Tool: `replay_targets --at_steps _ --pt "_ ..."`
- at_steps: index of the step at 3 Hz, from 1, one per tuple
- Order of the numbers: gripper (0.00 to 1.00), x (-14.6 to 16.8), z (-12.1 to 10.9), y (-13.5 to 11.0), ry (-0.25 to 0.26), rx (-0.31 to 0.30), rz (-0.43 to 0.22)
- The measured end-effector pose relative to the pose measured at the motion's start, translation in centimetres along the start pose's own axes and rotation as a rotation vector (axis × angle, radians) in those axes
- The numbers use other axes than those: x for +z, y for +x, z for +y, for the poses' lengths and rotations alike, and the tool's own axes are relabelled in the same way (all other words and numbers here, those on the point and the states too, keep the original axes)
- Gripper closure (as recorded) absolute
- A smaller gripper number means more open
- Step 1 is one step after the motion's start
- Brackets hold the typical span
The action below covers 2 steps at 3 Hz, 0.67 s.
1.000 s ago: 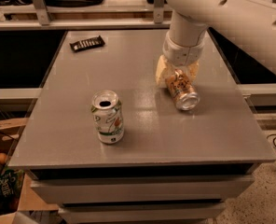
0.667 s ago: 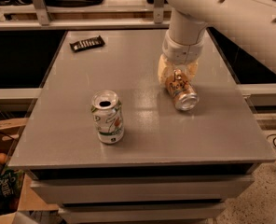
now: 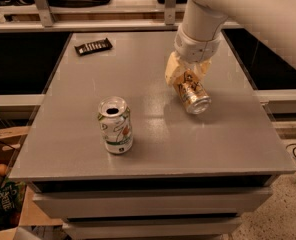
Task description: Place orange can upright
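Observation:
The orange can [image 3: 191, 93] is tan-orange with white swirls. It is tilted on its side, its silver top facing the near right, at or just above the grey table [image 3: 153, 134]. My gripper [image 3: 185, 73] comes down from the white arm at the upper right. Its yellowish fingers [image 3: 171, 70] are closed around the far end of the orange can.
A white-and-green can [image 3: 115, 125] stands upright, open top up, on the near left of the table. A dark flat packet [image 3: 93, 46] lies at the far left corner. Shelving runs behind the table, and boxes sit on the floor at the left.
The gripper and the orange can have shifted slightly; the can's near end looks a little more raised. The other can and the packet have not moved.

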<state>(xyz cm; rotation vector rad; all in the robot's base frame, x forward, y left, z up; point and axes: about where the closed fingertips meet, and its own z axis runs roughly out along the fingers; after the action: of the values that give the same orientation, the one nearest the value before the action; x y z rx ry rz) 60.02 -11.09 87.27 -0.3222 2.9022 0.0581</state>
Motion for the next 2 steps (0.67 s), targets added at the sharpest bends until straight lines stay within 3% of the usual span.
replay_targets --at_steps 1,2 --pt "1.00 -2.4 0.8 -0.5 -0.039 -0.117 -0.095" --pt "1.00 -5.0 1.8 -0.9 -0.115 -0.246 -0.241"
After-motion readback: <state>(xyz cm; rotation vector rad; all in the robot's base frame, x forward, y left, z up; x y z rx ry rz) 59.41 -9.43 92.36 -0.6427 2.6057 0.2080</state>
